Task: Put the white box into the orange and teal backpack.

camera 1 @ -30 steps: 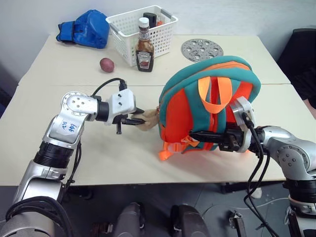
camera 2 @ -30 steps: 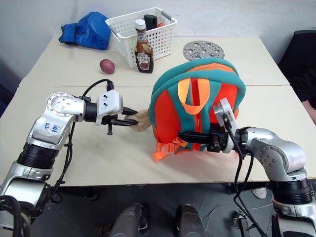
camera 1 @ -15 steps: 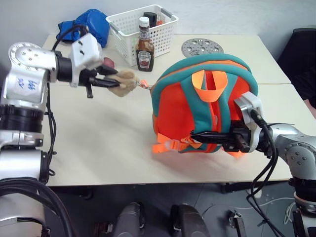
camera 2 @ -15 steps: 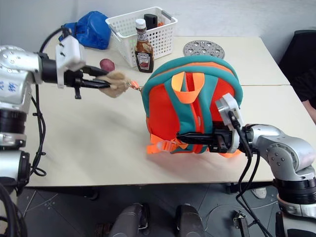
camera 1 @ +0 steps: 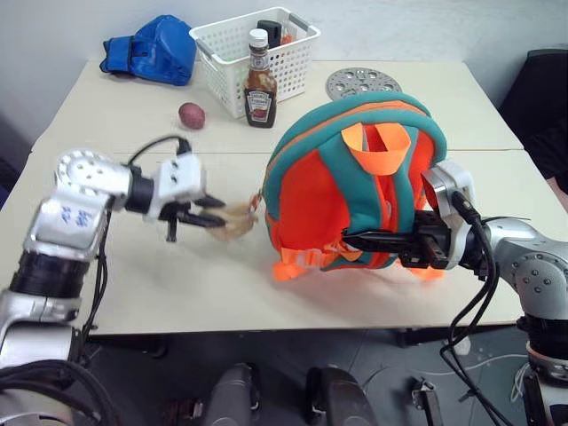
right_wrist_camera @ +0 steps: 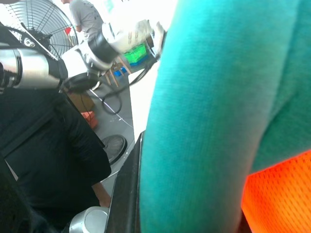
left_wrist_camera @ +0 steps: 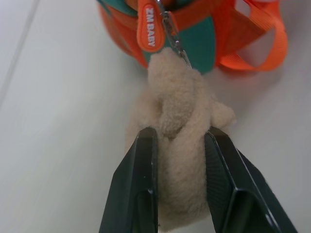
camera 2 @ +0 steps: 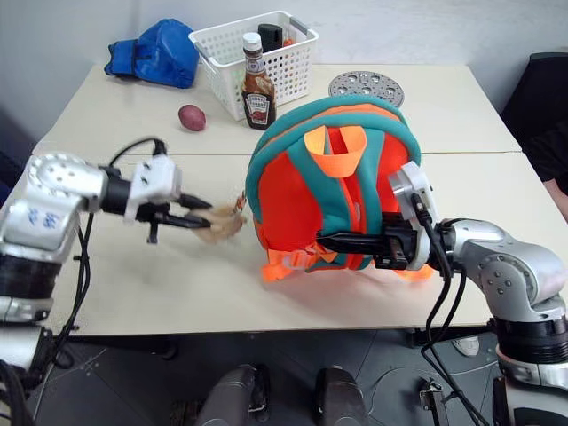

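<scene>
Orange and teal backpack [camera 1: 355, 186] upright between left claw [camera 1: 209, 219], right claw [camera 1: 355, 238]

Orange and teal backpack [camera 1: 355, 177] upright on counter [camera 1: 133, 124], straps facing camera; tan plush toy [left_wrist_camera: 182, 145] clipped at its side.

The pale beige surface [camera 1: 133, 115] is made of two tops pushed together, with a seam running across its middle. At the far left corner lies a blue fabric bundle [camera 1: 153, 50]. Beside it, along the far edge, stands a white lattice basket [camera 1: 257, 46], with a brown sauce bottle [camera 1: 260, 82] upright in front of it. A small reddish potato [camera 1: 192, 115] lies left of the bottle. A round perforated metal disc [camera 1: 363, 83] lies toward the far right. The orange and teal backpack [camera 1: 355, 191] stands upright near the middle, closer to the near edge.
</scene>
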`<move>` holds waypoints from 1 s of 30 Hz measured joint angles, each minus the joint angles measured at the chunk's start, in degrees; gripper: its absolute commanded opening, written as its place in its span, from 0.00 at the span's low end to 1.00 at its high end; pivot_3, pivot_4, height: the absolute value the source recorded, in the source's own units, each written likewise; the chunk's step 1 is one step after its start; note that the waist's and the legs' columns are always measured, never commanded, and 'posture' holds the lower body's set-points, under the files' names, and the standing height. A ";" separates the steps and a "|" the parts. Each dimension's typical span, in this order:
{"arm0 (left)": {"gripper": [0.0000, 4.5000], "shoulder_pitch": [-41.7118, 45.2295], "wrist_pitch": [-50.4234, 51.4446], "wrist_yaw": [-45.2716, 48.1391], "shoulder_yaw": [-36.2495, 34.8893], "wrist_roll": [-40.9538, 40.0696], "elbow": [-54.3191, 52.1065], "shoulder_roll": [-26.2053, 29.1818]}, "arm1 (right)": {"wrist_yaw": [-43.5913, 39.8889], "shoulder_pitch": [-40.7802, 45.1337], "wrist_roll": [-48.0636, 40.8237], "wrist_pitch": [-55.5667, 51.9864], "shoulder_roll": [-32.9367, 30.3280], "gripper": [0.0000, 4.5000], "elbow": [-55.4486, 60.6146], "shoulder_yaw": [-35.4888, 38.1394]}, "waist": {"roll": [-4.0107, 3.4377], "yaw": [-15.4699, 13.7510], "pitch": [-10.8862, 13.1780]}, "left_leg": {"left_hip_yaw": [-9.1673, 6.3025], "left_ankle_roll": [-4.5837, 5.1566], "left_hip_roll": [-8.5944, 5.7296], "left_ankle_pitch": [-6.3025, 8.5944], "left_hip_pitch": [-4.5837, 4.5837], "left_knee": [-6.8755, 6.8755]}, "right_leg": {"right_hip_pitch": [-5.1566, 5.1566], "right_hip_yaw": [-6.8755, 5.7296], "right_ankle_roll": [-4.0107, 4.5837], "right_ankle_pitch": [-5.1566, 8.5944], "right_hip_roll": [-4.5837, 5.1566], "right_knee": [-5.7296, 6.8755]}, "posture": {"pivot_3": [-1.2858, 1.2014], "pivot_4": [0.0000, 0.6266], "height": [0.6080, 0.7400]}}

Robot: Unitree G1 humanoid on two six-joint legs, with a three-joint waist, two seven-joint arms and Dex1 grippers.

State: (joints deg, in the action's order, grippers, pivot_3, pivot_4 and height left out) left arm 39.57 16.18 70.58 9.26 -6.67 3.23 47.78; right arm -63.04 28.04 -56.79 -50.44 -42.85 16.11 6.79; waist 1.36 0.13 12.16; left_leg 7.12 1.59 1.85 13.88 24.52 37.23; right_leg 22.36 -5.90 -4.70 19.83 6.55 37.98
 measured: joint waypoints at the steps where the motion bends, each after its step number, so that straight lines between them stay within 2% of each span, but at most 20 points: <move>1: 0.21 -1.02 -0.75 -1.69 0.62 1.14 -0.16 -0.85 | 0.02 0.07 0.00 0.00 0.11 0.00 0.00 0.00 | 0.00 -0.09 0.00 | -0.02 0.01 0.00 0.00 0.01 0.00 | -0.01 -0.01 0.00 0.00 0.00 -0.01 | 0.52 0.24 1.00; 7: 0.21 -2.02 -1.79 -8.76 1.06 3.96 0.07 -5.84 | 0.01 0.15 0.15 0.13 0.37 0.00 0.04 -0.03 | 0.01 -0.28 -0.03 | -0.05 0.06 -0.05 -0.01 0.00 0.02 | -0.07 -0.05 -0.01 0.00 0.06 -0.02 | 0.52 0.24 1.00; 10: 0.21 -3.12 1.30 -10.04 -0.59 1.77 -0.29 -7.65 | 0.58 0.13 3.23 1.72 0.37 0.00 0.19 -1.35 | 0.01 -0.13 -0.03 | -0.06 0.05 -0.03 -0.01 0.00 0.01 | -0.05 -0.05 -0.01 0.00 0.06 0.00 | 0.52 0.24 1.00; 11: 0.21 -3.57 2.17 -9.92 -1.42 0.96 -0.37 -7.42 | 0.90 0.05 3.78 1.79 0.37 0.16 0.19 -1.74 | 0.01 -0.09 -0.03 | -0.06 0.04 -0.03 -0.02 0.00 -0.01 | -0.03 -0.05 -0.01 -0.01 0.05 0.01 | 0.52 0.24 1.00; 12: 0.21 -3.93 3.00 -9.72 -2.08 0.15 -0.50 -6.86 | 1.34 -0.05 3.91 1.59 0.37 0.22 0.19 -1.83 | 0.01 -0.04 -0.03 | -0.05 0.02 -0.02 -0.03 0.00 -0.03 | -0.01 -0.05 -0.01 -0.01 0.05 0.01 | 0.52 0.24 1.00; 15: 0.39 -3.99 4.35 -9.59 -3.88 -0.70 -0.36 -5.15 | 2.02 -0.34 3.06 0.45 0.33 0.45 0.51 -1.69 | 0.01 0.04 -0.03 | -0.05 -0.02 -0.01 -0.05 0.00 -0.05 | -0.01 -0.06 -0.01 -0.01 0.03 0.00 | 0.52 0.24 1.00; 22: 0.89 -5.53 7.44 -7.49 -11.01 -5.65 -0.29 0.63 | 2.47 -7.22 4.99 1.88 -2.77 0.98 5.47 -1.15 | 0.01 -0.02 -0.03 | -0.05 0.00 -0.04 -0.04 0.01 -0.07 | -0.02 -0.05 -0.01 -0.01 0.06 -0.03 | 0.52 0.24 1.00; 24: 1.00 -8.99 10.90 -5.34 -14.02 -9.97 -2.99 2.59 | 1.79 -10.63 6.02 2.37 -6.35 1.00 4.90 1.59 | 0.01 -0.01 -0.02 | -0.06 0.02 -0.04 -0.02 0.02 -0.11 | -0.02 -0.05 -0.01 -0.01 0.07 -0.09 | 0.52 0.24 1.00; 30: 1.00 -19.90 24.00 -0.12 -26.89 -22.84 -13.75 10.46 | -6.78 -18.39 11.45 7.90 -17.53 1.00 -5.24 11.20 | 0.00 -0.05 -0.02 | -0.08 0.01 -0.02 -0.03 -0.10 -0.10 | -0.16 -0.05 -0.01 0.00 0.06 -0.15 | 0.52 0.24 1.00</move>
State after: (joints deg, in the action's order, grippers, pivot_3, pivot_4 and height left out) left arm 19.67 40.18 70.46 -17.63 -29.51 -10.52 58.24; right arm -69.82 9.66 -45.34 -42.54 -60.38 10.86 17.99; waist 1.36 0.08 12.14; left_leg 7.05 1.60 1.83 13.85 24.42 37.13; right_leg 22.19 -5.95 -4.71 19.83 6.61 37.83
